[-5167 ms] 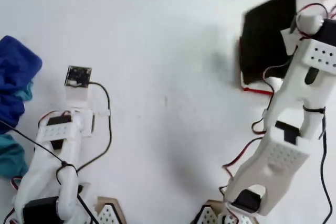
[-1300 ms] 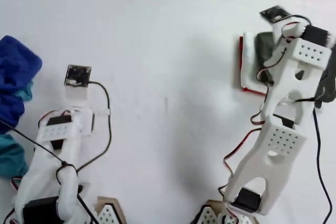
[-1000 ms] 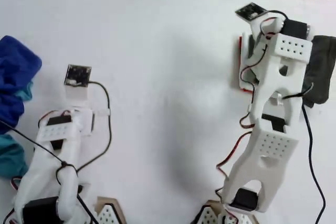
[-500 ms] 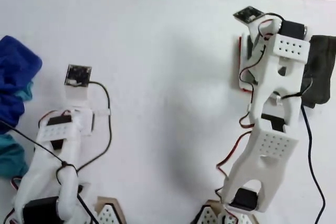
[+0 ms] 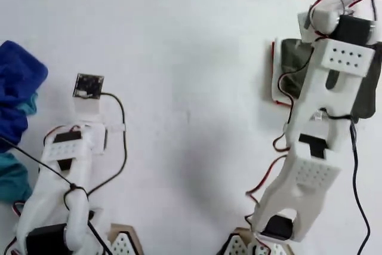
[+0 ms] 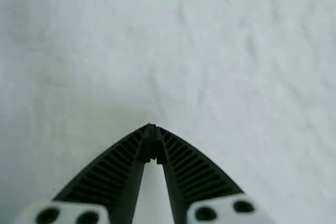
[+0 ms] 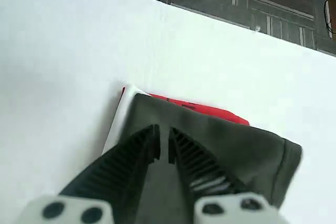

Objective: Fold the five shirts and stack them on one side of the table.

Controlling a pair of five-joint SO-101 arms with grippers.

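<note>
**Three shirts stacked on one side, two in a heap on the other**

Dark grey cloth tops the pile at the right-hand side of the white tabletop point(image 5: 191, 58). That dark grey shirt point(image 7: 220, 145) lies folded and flat. A white shirt point(image 7: 118, 119) shows as a narrow strip along one edge under it, and a red shirt point(image 7: 199, 107) peeks out as a thin band at the bottom. That makes three folded pieces, one on top of another, with the grey one askew and sticking out on the right.

The right arm point(image 5: 322, 100) stretches out over this pile. Its pincer point(image 7: 161, 135) hangs just above the grey cloth near the corner where the white strip shows. The two fingers are drawn together with only a slit between them, and nothing is caught there.

At the far left edge lies a loose heap. There is one crumpled blue shirt point(image 5: 18, 79), and teal cloth point(image 5: 11, 178) shows beside and below it. I cannot tell from here whether the teal is a single garment.

The left arm point(image 5: 65, 165) sits near the front edge, close to that heap but not touching it. Its pincer point(image 6: 151, 132) is over bare tabletop with its tips pressed together and nothing held.
</note>
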